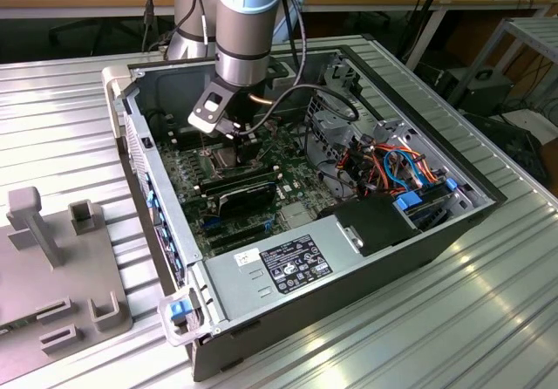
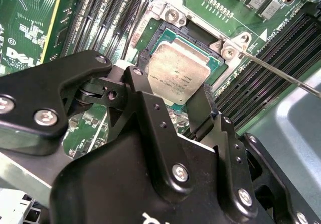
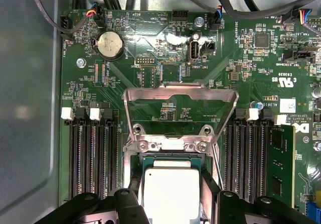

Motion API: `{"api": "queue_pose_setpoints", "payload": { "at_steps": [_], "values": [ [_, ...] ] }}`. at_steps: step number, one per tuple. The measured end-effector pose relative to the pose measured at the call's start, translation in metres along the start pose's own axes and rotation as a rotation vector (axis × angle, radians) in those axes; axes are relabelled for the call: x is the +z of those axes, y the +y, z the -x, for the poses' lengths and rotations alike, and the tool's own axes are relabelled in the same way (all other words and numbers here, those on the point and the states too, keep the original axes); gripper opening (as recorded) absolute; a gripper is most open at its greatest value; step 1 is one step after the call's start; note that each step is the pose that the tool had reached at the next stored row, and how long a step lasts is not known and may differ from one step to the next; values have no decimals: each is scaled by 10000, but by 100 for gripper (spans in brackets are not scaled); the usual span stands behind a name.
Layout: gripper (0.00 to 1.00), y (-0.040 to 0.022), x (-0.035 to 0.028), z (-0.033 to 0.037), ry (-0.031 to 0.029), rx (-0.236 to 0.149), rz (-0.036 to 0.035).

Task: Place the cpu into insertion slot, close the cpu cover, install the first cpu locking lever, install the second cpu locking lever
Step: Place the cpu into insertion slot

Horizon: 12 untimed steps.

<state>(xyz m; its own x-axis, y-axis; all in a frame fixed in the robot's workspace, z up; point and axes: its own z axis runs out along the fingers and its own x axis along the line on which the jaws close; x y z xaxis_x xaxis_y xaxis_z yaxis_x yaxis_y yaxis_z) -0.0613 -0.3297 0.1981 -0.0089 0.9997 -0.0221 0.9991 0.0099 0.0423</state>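
The arm reaches down into an open computer case (image 1: 349,232) that sits on the ribbed metal counter (image 1: 410,337). Its claw (image 1: 228,136) hangs low over the green board (image 1: 187,175), in the far part of the case toward the exterior view's left.

In both wrist views the claw (image 2: 175,78) (image 3: 170,194) pinches the chip (image 2: 178,76) (image 3: 170,196): its two black fingers (image 2: 145,91) press on opposite edges of the silver square. The chip lies right over the socket (image 2: 193,33), whose dark inside shows past the chip's far edge. Whether it is fully seated I cannot tell.

The cover (image 3: 180,89) is flipped open and lies back from its hinge, away from the chip, with the board visible through its square cut-out. A thin metal lever (image 2: 281,73) sticks out loose from one corner of the socket. Long black memory slots (image 3: 93,153) run along both sides.

On the counter at the exterior view's left stands a grey holder block (image 1: 52,267), well apart from the claw.
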Motion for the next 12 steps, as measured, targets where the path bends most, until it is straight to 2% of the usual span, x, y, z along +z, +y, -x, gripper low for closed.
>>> {"api": "queue_pose_setpoints", "payload": {
  "at_steps": [12],
  "values": [
    [55, 3, 2, 0, -1, 0, -1]
  ]
}}
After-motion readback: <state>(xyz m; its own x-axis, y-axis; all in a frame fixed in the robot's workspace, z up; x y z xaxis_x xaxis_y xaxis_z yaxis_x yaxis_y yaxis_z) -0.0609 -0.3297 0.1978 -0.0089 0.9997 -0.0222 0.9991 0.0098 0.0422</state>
